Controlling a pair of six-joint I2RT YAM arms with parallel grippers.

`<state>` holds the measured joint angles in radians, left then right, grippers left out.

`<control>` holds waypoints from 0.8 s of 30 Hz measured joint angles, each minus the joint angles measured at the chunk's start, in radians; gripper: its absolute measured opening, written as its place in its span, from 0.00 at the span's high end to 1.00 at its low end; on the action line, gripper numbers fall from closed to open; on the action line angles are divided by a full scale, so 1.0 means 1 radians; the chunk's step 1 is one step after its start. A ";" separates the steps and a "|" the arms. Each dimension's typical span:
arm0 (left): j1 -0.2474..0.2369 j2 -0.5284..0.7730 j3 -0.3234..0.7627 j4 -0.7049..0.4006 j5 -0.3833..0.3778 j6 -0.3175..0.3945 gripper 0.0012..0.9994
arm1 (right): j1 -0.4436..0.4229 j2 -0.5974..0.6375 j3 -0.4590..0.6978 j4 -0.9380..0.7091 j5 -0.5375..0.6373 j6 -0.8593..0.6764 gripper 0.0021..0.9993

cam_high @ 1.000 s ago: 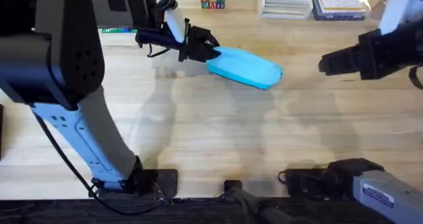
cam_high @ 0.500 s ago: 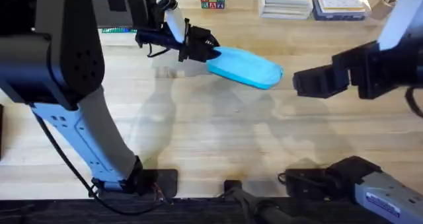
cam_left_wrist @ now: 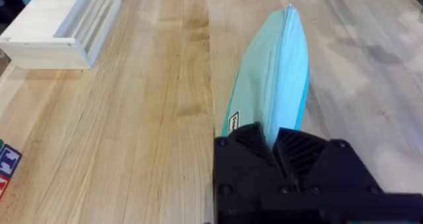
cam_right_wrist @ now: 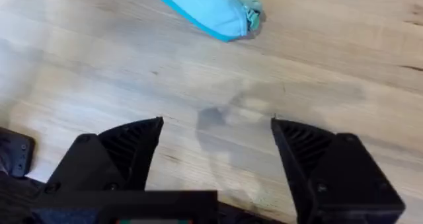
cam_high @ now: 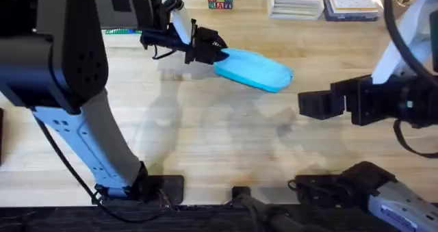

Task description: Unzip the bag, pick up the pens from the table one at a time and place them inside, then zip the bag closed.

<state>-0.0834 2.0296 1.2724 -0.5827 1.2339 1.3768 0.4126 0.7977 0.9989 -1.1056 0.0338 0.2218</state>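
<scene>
At the upper left of the overhead view the left gripper (cam_high: pixel 213 53) is clamped on the near end of the one bag (cam_high: pixel 254 70) — upper centre of the table (cam_high: pixel 205 143). At right the right gripper (cam_high: pixel 311 105) hovers, jaws apart. No pens visible — whether they're already inside I cannot tell.

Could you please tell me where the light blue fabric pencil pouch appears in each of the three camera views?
Overhead: the light blue fabric pencil pouch lies upper centre on the wooden table, its left end pinched by the left gripper.
Left wrist: pouch runs up from the shut fingers.
Right wrist: pouch at the top edge, beyond the open right gripper.
Shared landmark: the pouch's zipper end.
</scene>
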 joint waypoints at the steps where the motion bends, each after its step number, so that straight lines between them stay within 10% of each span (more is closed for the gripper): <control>1: 0.000 0.000 0.000 0.000 0.000 0.000 0.96 | 0.000 0.000 0.000 0.000 0.000 0.003 0.00; 7: 0.000 0.000 0.000 0.000 0.000 0.001 0.95 | 0.000 0.000 0.000 0.000 0.003 0.010 0.00; 14: 0.015 0.000 0.000 0.003 0.000 -0.003 0.02 | 0.000 0.000 0.000 0.000 0.003 0.010 0.00; 24: 0.017 0.000 0.000 0.020 0.001 -0.003 0.01 | 0.000 0.000 0.000 0.000 0.003 0.010 0.00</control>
<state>-0.0666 2.0296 1.2724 -0.5626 1.2346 1.3739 0.4126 0.7979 0.9985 -1.1057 0.0372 0.2321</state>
